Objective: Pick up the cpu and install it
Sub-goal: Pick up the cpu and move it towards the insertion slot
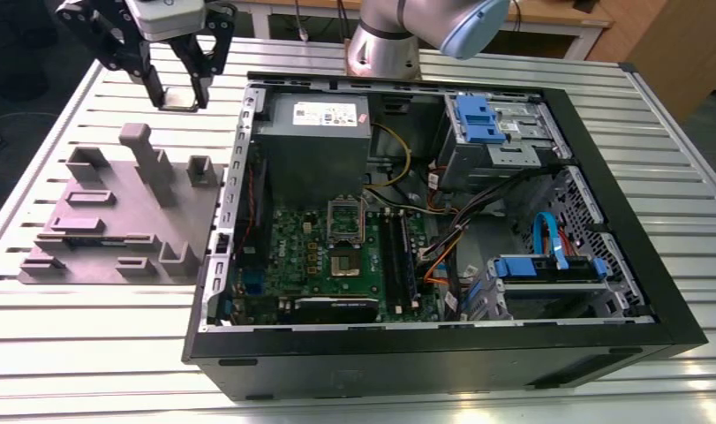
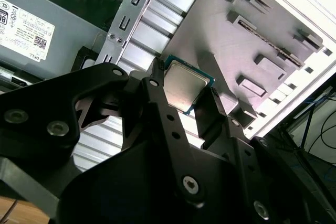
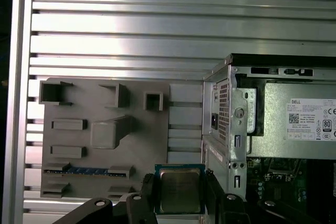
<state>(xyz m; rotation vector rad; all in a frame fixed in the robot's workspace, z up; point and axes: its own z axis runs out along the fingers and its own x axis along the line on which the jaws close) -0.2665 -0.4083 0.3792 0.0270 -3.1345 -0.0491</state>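
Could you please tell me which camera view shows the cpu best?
The first wrist view: the cpu faces the camera squarely, its metal top and rim plain. The second wrist view shows it slanted, partly behind a finger. In the exterior view the pincer holding it is far off, the cpu indistinct.

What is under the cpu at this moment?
In the first wrist view the cpu, held in the gripper, hangs over the edge of the grey fixture tray and the slatted table, beside the computer case. The spot directly beneath it is covered by the chip itself.
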